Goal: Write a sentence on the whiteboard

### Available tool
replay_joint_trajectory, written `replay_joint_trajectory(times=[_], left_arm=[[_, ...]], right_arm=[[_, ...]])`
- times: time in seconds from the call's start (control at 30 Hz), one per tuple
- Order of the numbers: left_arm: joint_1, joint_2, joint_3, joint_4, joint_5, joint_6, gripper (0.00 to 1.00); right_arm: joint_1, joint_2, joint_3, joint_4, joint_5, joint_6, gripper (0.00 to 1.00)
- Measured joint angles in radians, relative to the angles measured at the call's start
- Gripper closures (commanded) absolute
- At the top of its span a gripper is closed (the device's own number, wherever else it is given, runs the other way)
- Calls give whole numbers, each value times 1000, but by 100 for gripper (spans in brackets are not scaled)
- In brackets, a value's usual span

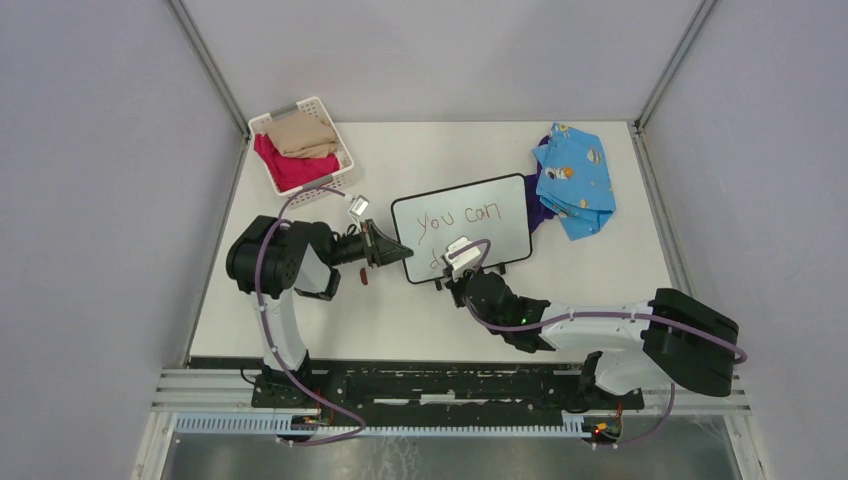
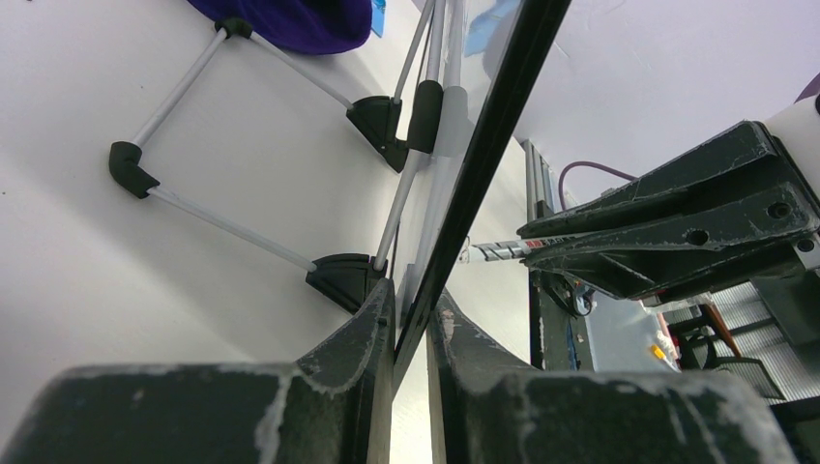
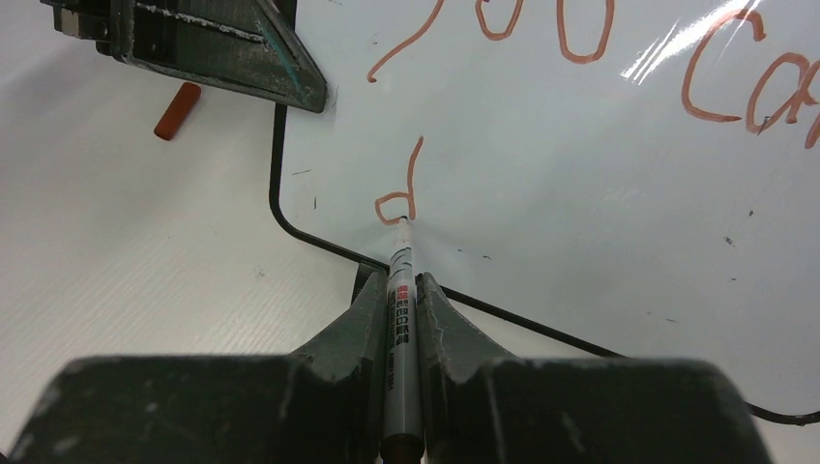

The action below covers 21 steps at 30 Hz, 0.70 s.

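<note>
— Mid-table, at nine o'clock of the whiteboard (image 1: 480,215): left gripper (image 2: 411,309) clamped on its edge?
— Clamped, yes. At seven o'clock, right gripper (image 3: 401,282) clenched on a marker (image 3: 400,253), tip touching the whiteboard.

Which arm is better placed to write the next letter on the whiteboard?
Right. The right gripper grips the marker, its tip on the whiteboard; the left gripper clamps the board's edge.

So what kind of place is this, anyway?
Probably a robot lab test cell: a white table enclosed by plain panels, two arms bolted to a rail, the right hand holding a marker to a whiteboard.
</note>
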Motion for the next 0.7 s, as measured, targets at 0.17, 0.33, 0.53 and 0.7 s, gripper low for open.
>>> replay_joint_trajectory(times=[0.17, 0.33, 0.53, 0.7], left_arm=[[0, 0, 2, -2, -1, 0, 98], [0, 0, 2, -2, 0, 1, 98], [0, 0, 2, -2, 1, 1, 98], [0, 0, 2, -2, 2, 1, 98]], right_arm=[[-11, -11, 0, -6, -4, -3, 100], [-15, -19, 0, -10, -7, -11, 100], [-31, -68, -22, -10, -14, -17, 100], [-37, -82, -29, -6, -14, -17, 100]])
